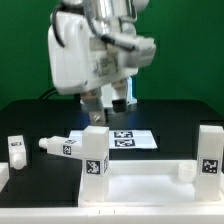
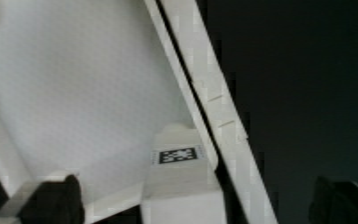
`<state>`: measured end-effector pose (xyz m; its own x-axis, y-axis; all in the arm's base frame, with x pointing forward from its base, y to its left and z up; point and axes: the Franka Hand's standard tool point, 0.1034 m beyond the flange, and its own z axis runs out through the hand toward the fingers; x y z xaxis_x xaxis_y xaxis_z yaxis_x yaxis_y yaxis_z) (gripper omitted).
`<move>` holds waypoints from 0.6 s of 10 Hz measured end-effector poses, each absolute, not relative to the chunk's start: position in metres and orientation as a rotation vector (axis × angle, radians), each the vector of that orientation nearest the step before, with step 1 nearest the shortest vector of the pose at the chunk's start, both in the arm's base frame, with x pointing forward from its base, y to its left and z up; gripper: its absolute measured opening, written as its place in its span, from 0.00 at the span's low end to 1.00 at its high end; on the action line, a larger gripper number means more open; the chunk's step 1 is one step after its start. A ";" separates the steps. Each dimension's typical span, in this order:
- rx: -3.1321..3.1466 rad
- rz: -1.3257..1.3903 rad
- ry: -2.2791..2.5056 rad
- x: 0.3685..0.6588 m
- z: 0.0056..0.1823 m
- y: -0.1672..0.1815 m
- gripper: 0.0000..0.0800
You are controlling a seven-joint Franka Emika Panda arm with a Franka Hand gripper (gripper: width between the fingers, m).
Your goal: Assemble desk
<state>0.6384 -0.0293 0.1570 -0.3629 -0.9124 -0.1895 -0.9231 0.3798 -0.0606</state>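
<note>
**Line Up Over the Leg Before You Grab**

The end effector (image 1: 104,103) hangs with its two fingers wide apart. It holds nothing. Right under it, at 6 o'clock in the exterior view, the standing leg (image 1: 95,150) is upright. The wrist view shows what looks like this same leg at the edge of the big flat tabletop (image 2: 69,100). The dark fingertips (image 2: 51,197) are well apart, one on each side of it, and do not touch it.

I think the job now is to fix this leg to the tabletop. I cannot tell if it is all the way in. To do it well, come straight down so the leg sits in the middle between the fingers. Squeeze its flat sides, not its corners. Turn slowly and keep the leg upright, so it does not tip or jam. Try not to push the tabletop sideways.

More legs wait on the dark surface (image 1: 30,118). The lying leg (image 1: 55,146) is at 9 o'clock from the standing leg. The small leg (image 1: 15,150) is farther out the same way. The far leg (image 1: 208,150) stands at 3 o'clock. The marker board (image 1: 128,138) lies at 1 o'clock, so leave it alone.
</note>
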 end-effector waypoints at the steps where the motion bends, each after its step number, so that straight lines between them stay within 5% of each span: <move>1: -1.649 0.080 2.444 0.638 0.156 -0.030 0.81; 6: -1.715 0.089 2.417 0.632 0.151 -0.015 0.81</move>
<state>0.6316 -0.0154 0.1513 -0.3206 -0.9305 -0.1774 -0.9410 0.3343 -0.0525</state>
